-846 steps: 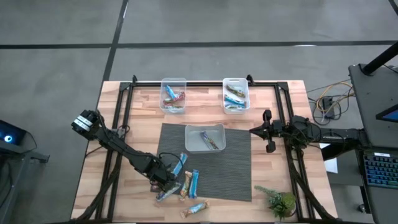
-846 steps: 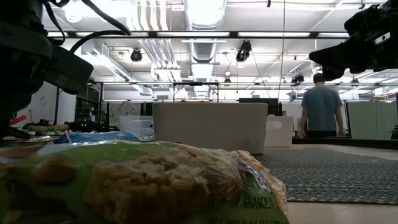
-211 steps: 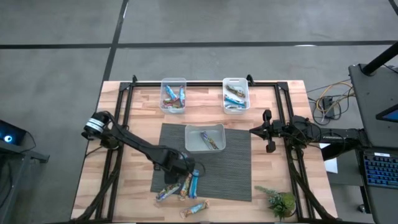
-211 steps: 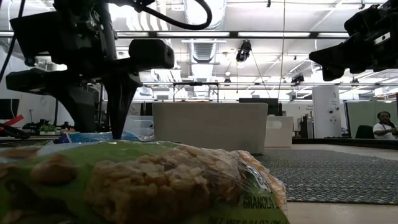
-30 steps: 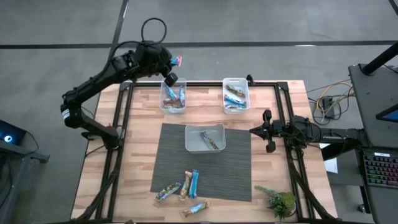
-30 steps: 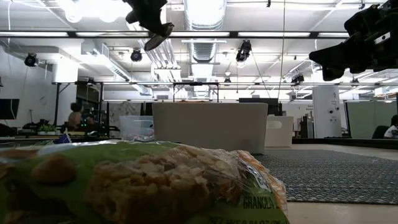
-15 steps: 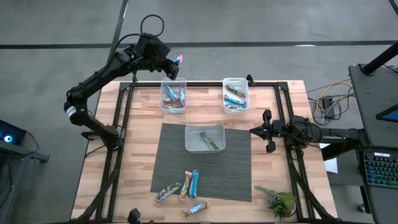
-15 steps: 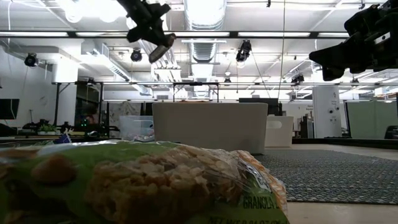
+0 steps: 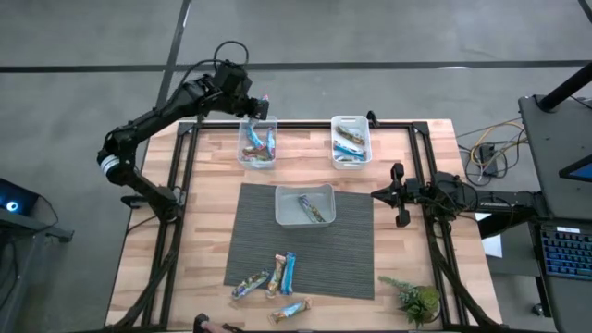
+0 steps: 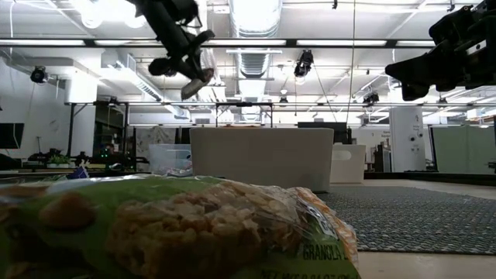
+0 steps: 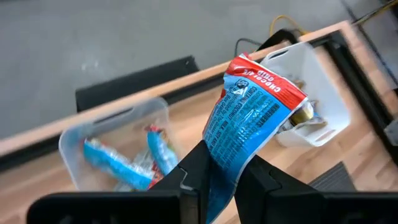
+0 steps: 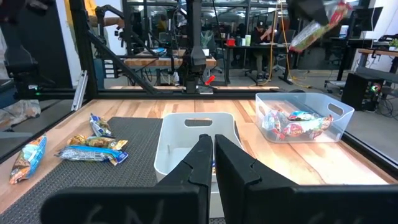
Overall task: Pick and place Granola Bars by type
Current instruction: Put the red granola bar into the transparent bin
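Note:
My left gripper (image 9: 253, 104) hangs high over the far-left clear tub (image 9: 258, 141) and is shut on a blue granola bar with a red end (image 11: 249, 118). That tub holds a few blue and red bars lying on its floor. Several more bars (image 9: 268, 280) lie on the dark mat near the table's front edge. My right gripper (image 9: 399, 196) waits shut at the table's right side, beside the centre tub (image 9: 305, 204). My left gripper pinches the bar's lower part (image 11: 219, 163) between its two fingers (image 11: 194, 171). The fingers slant downward, coming from the table's left. The bar sticks out past the fingertips with its red end (image 11: 264, 78) foremost, lifted clear above the tub.
A second tub with bars (image 9: 351, 141) stands at the far right of centre. A small green plant (image 9: 416, 301) sits at the near right corner. A green-wrapped bar (image 10: 178, 225) fills the low view's foreground. Black frame rails (image 9: 185, 157) run along the table's sides.
My left gripper has risen and moved to the far-left tub and rolled about its own axis, carrying the blue bar, which has turned with it and stays clear of the tub. The gripper has closed on the bar.

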